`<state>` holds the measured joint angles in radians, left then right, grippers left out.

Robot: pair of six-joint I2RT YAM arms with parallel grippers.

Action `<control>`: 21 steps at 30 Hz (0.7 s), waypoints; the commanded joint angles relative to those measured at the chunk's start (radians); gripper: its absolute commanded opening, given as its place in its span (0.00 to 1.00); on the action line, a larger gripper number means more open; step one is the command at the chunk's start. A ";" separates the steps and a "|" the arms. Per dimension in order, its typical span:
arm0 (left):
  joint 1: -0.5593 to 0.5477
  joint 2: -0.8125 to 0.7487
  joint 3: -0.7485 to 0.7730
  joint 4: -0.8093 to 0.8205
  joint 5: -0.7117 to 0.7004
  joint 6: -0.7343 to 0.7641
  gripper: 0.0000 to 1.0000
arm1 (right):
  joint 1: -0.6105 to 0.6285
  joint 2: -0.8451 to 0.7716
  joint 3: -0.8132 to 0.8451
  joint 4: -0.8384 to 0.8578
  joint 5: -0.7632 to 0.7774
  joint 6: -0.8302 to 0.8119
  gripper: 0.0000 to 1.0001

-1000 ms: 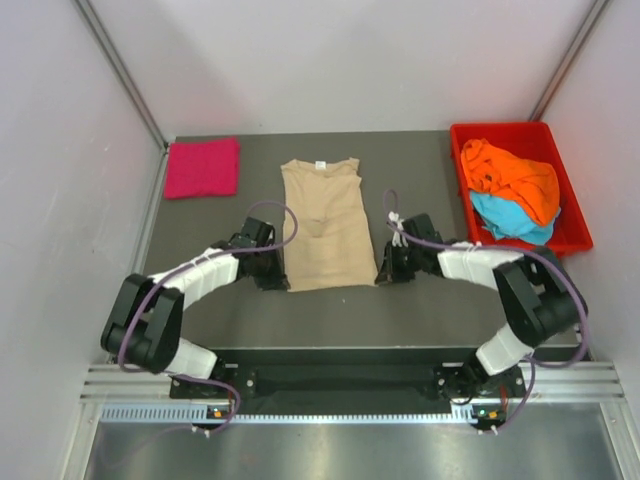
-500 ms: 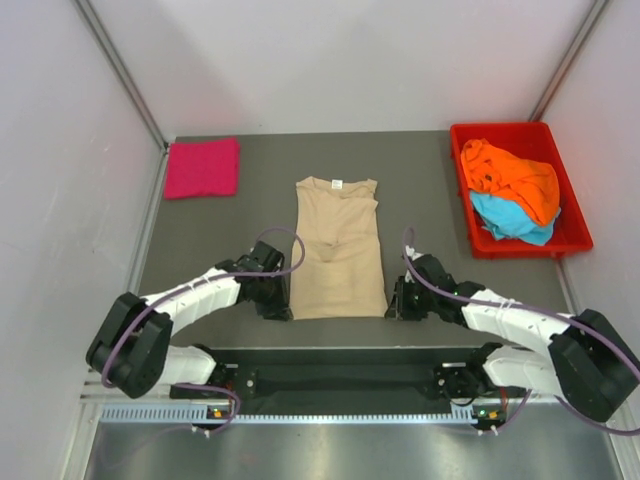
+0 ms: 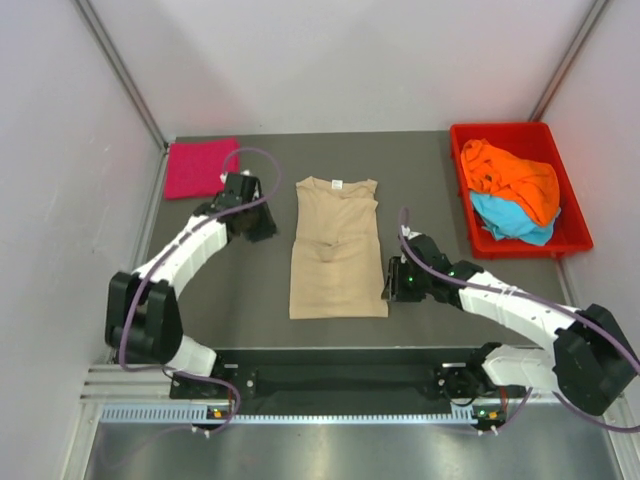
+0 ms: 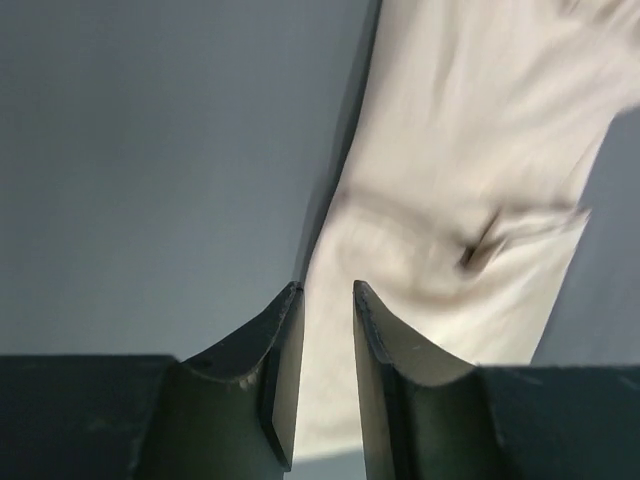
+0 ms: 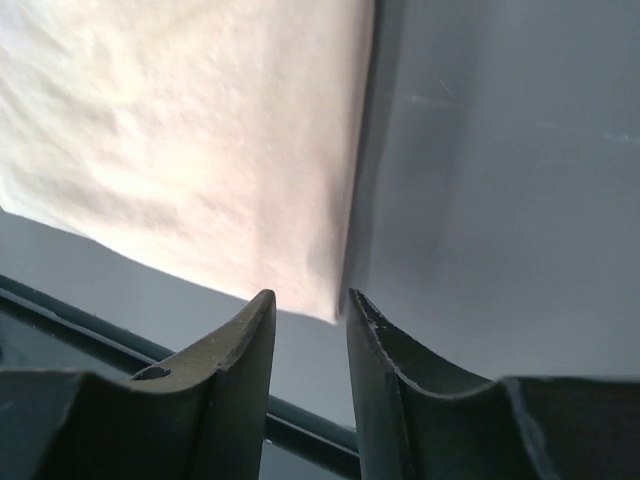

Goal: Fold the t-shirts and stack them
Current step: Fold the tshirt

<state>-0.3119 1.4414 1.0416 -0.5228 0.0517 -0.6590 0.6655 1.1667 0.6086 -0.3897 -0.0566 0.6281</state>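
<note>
The beige t-shirt [image 3: 337,250] lies flat mid-table with its sides folded in and its neck label at the far end. My left gripper [image 3: 264,228] hovers just left of its upper part, jaws slightly apart and empty; in the left wrist view the left gripper [image 4: 326,288] points at the shirt's edge [image 4: 460,180]. My right gripper [image 3: 391,285] sits beside the lower right corner, open and holding nothing. The right wrist view has the right gripper [image 5: 310,295] just short of that corner [image 5: 200,130]. A folded magenta t-shirt [image 3: 202,168] rests at the far left.
A red tray [image 3: 457,180] at the far right holds a crumpled orange t-shirt [image 3: 515,180] over a light blue one [image 3: 510,222]. White walls close in the table on three sides. The dark table edge runs just below the beige shirt's hem.
Both grippers pulled the beige shirt toward the near edge, then opened and let go of its lower corners. The left gripper has moved away up the shirt's left side; the right stays by its corner.
</note>
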 commanded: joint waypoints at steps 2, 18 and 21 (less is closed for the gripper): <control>0.051 0.189 0.209 0.170 0.072 0.100 0.30 | 0.008 0.034 0.034 0.063 -0.023 -0.042 0.33; 0.115 0.899 0.816 0.264 0.209 0.144 0.27 | 0.013 0.122 0.016 0.127 -0.051 -0.076 0.27; 0.129 0.967 0.905 0.253 0.203 0.131 0.27 | 0.013 0.123 0.014 0.127 -0.049 -0.077 0.27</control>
<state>-0.1997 2.3581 1.8599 -0.2909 0.2676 -0.5430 0.6655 1.2877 0.6163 -0.2996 -0.1032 0.5678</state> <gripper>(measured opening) 0.272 0.276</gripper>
